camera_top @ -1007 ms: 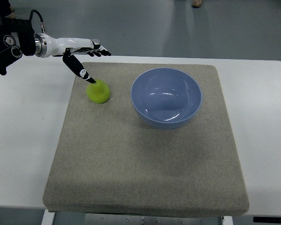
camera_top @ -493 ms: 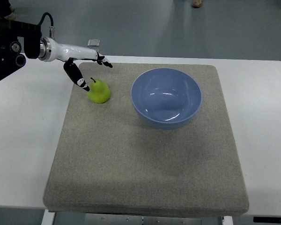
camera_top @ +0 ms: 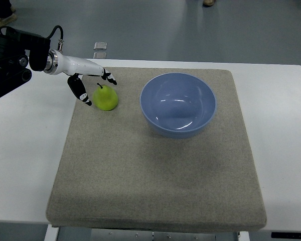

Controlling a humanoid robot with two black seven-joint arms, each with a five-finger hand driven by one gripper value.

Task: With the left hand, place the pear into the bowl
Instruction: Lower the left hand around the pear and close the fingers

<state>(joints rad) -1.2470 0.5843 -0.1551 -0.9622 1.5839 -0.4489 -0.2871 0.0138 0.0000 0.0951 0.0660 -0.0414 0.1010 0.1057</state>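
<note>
In the upper left of the frame we see the left hand (camera_top: 90, 83), which comes in from the left edge on a white forearm, and its fingers are spread apart around the pear (camera_top: 105, 98) without gripping it. The thumb (camera_top: 80, 91) hangs down on the left side of the fruit and the other fingers (camera_top: 108, 77) reach over its far side, so the pear sits in the gap between them; whether any fingertip touches the skin we cannot tell. The pear stands upright with its stem up on the grey mat (camera_top: 155, 170), near the mat's upper left corner. The blue bowl (camera_top: 178, 104) is empty and stands on the same mat, to the right of the pear and a little apart from it. We think the hand is held so because it prepares a grasp from the side: the thumb and fingers must come together on the round body before a lift. The carry to the bowl would be short and rightward. The right arm does not show.
</note>
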